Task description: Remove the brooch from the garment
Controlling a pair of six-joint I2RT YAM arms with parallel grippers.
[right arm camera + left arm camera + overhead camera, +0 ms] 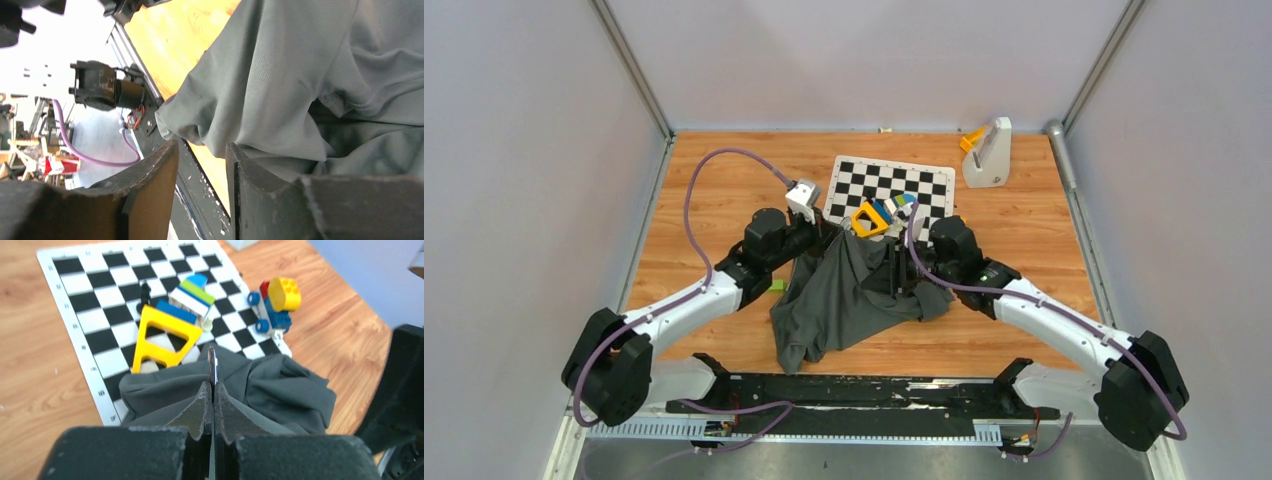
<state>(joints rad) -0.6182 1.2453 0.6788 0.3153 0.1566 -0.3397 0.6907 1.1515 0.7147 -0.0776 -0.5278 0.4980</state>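
Note:
The dark grey garment [854,295] lies crumpled at the table's middle, its far edge drawn up to a peak over the chequered board's near edge. My left gripper [829,238] is at that peak. In the left wrist view its jaws [213,387] are shut on a thin silvery metal piece, the brooch [212,362], seen edge-on, with the garment [280,385] just beyond. My right gripper [904,275] is over the garment's right side. In the right wrist view it [202,150] is open and empty, with the garment [280,75] against its right finger.
The chequered board [894,185] holds a yellow triangle [160,337], a striped block toy [190,297] and a block car [275,305]. A white stand [989,155] is at the back right. A small green piece [777,286] lies left of the garment. A black rail [854,390] runs along the front.

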